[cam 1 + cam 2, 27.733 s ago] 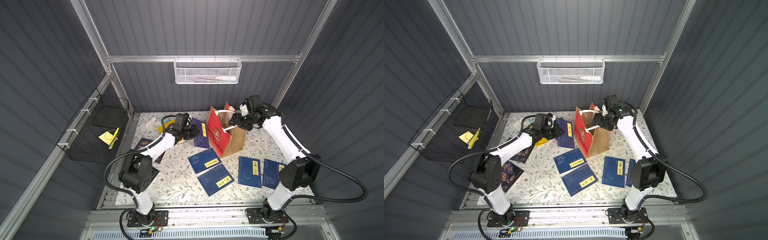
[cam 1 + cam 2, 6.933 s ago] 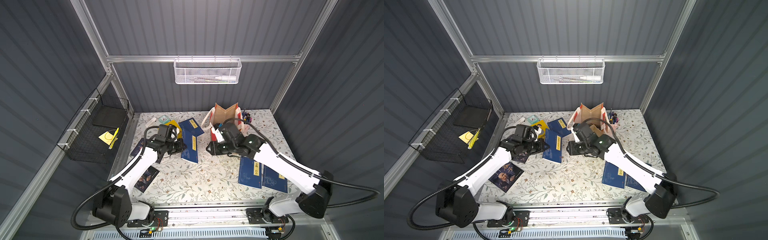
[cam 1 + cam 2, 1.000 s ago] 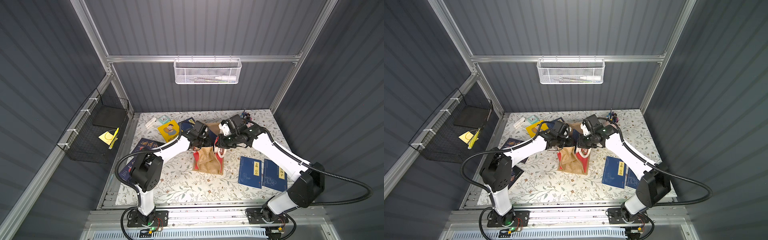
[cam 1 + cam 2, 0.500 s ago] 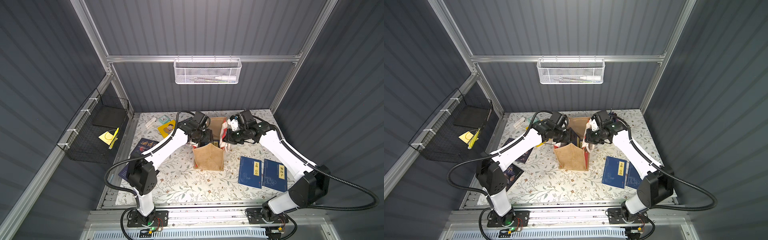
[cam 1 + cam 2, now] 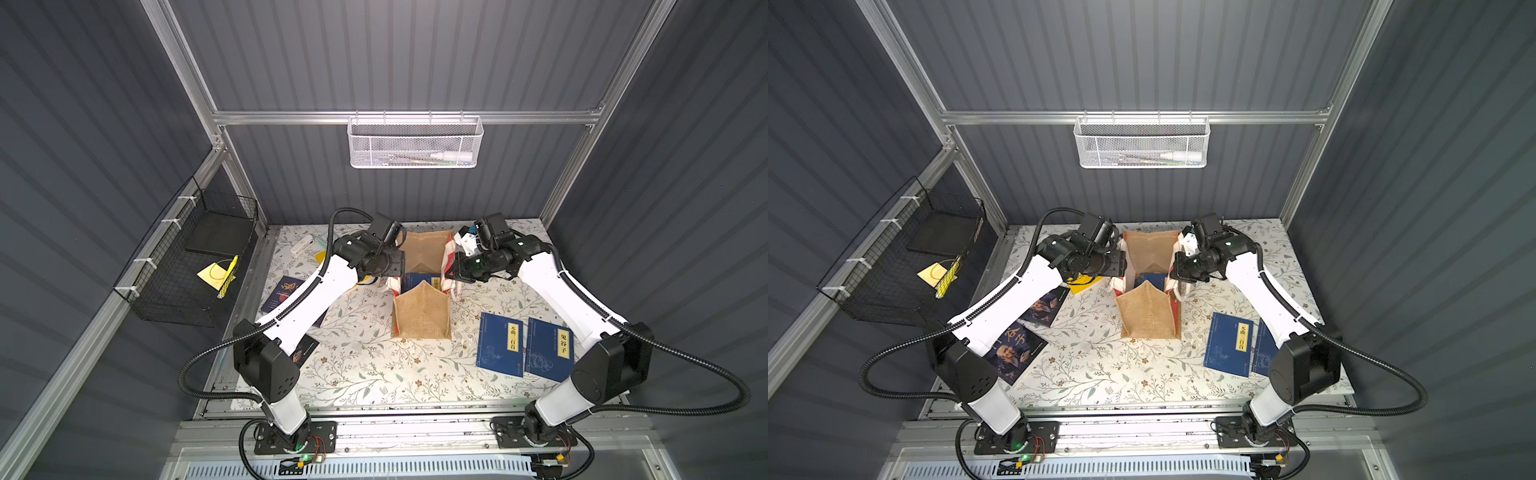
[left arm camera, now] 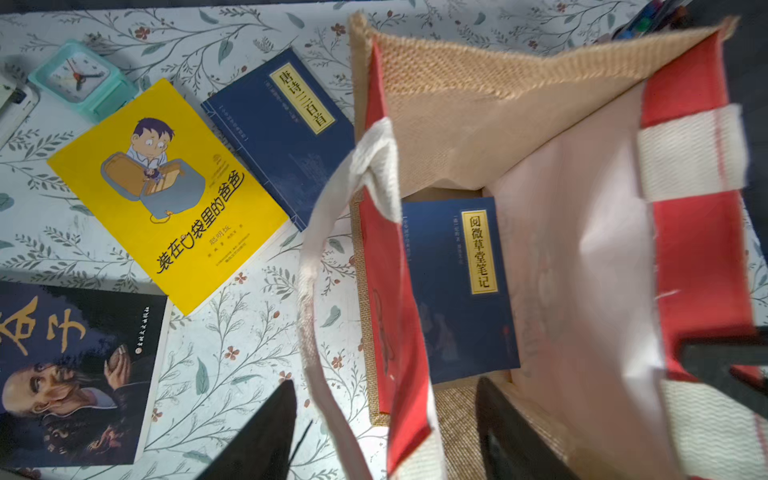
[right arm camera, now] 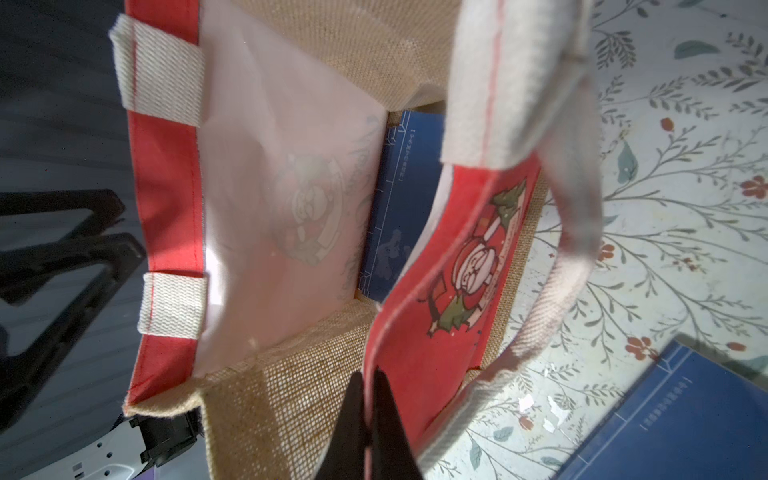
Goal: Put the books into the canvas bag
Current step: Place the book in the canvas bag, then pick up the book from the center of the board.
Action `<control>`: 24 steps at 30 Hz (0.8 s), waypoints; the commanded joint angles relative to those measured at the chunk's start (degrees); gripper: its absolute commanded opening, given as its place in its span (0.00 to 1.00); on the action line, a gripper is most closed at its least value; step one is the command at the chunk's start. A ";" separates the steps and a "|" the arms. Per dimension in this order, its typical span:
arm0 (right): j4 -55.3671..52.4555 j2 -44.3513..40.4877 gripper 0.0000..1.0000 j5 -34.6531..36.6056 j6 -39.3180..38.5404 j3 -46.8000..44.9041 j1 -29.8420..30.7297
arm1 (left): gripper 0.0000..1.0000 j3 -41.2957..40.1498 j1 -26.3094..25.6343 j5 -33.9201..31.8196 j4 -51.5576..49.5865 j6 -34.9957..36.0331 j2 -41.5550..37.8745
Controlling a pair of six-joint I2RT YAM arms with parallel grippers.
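Bag (image 5: 422, 320) upright on table (image 5: 365, 365), centre; one blue book (image 6: 457, 286) flat on its bottom, other books (image 5: 500, 349) outside. Right gripper (image 7: 372, 415) clamped on a red side rim; left gripper (image 6: 386, 432) spread wide, astride the opposite rim. Hold mouth taut; feed next book edge-first.

Both top views: high over bench (image 5: 357, 374) front edge, pitched down toward back wall. Wrist cams: close, both share canvas bag (image 6: 457, 104) interior.
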 commanded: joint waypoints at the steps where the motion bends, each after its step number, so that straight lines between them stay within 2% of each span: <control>1: -1.29 0.75 0.18 0.92 -1.91 4.26 -1.06 | 0.68 -0.06 0.51 0.40 -0.89 1.27 0.58; 4: -1.72 -0.13 0.38 0.61 -1.51 5.10 -2.12 | 0.67 1.30 0.51 1.11 -0.41 2.83 -0.15; 8: -2.59 -3.05 0.53 1.19 -0.86 4.17 -4.19 | 0.68 2.83 0.49 1.74 0.17 4.49 -1.51; 13: -5.17 -9.07 0.59 6.10 0.02 -0.10 -8.41 | 0.67 4.14 -2.12 3.64 2.14 5.52 -2.41; 17: -5.40 -15.91 0.61 7.43 1.12 -7.95 -14.43 | 0.64 5.05 -6.28 4.27 4.09 5.81 -1.68; 24: -7.12 -25.42 0.65 9.16 -1.20 -22.02 -24.98 | 0.63 8.59 -15.09 -0.46 6.09 7.68 1.26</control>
